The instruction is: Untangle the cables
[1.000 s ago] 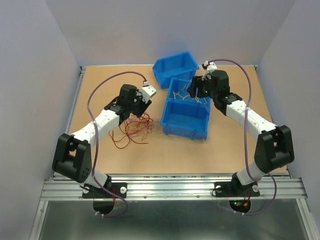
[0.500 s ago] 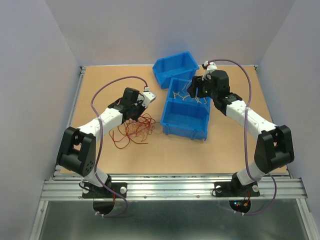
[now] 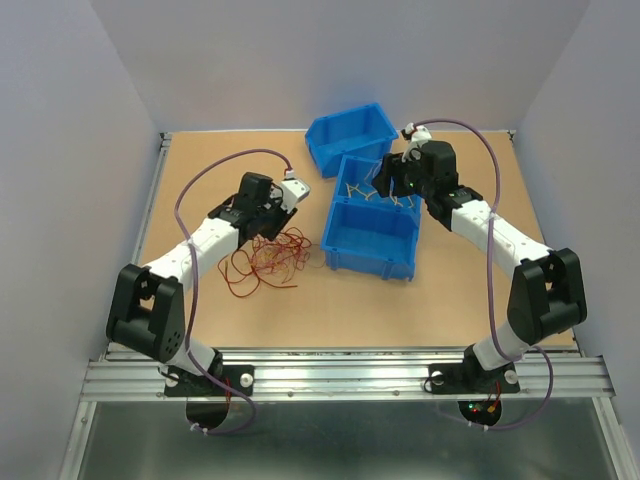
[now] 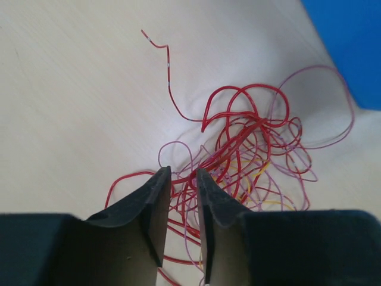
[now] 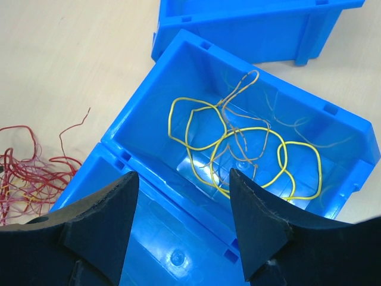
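**Left end effector (image 4: pixel 181 173) closes in on red cables (image 4: pixel 250 128)**
Jaws drawn to a slim gap among the strands on the counter (image 4: pixel 71 89), 9 o'clock of the blue bin (image 5: pixel 137 119); grip unconfirmed, next strand pull seems near. Right end effector (image 5: pixel 181 176) waits open over binned yellow cables (image 5: pixel 238 149).

High rear view overlooks all — wrist views close over cables (image 4: pixel 250 128), bin (image 5: pixel 178 232).

Bright, even light with soft shadows; wrist views slightly soft.
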